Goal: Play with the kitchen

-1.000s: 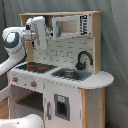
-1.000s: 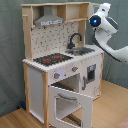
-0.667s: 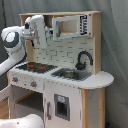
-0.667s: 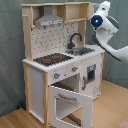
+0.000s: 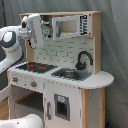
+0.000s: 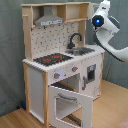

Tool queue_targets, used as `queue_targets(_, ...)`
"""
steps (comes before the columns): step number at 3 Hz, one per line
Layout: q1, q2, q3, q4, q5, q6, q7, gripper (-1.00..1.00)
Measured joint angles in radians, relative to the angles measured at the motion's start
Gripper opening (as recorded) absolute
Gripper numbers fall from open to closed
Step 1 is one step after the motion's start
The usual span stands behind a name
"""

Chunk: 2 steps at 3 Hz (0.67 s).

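**Operator:** Watching both exterior views, I have the play kitchen (image 5: 60, 75) standing upright in mid-frame on the floor, the Panda arm (image 6: 107, 30) raised near its upper shelf. My biggest worry is that tall light cabinet: a sideways shove up high, I judge, could rock or tip it.

**Partner:** What about the oven door (image 6: 70, 102)?

**Operator:** It hangs open, swung out toward the camera in the second exterior view. If I bring the arm down low, an elbow could catch it and strain the hinge.

**Partner:** And the gripper (image 5: 49, 30)?

**Operator:** In the first exterior view it sits just in front of the grey hood (image 5: 67, 27); whether touching or apart I cannot say, nor whether it is spread or closed. Driving forward blind risks jamming into the shelf.

**Partner:** Smaller things?

**Operator:** The black faucet (image 5: 84, 59) beside the sink (image 5: 70, 74) could snag a descending wrist.
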Motion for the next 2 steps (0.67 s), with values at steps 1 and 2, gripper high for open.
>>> queue_targets(1, 0.008, 0.001, 0.023, 0.006, 0.000, 0.069, -0.075, 1.00)
queue_targets(2, 0.008, 0.001, 0.028, 0.021, 0.000, 0.133, -0.152, 1.00)
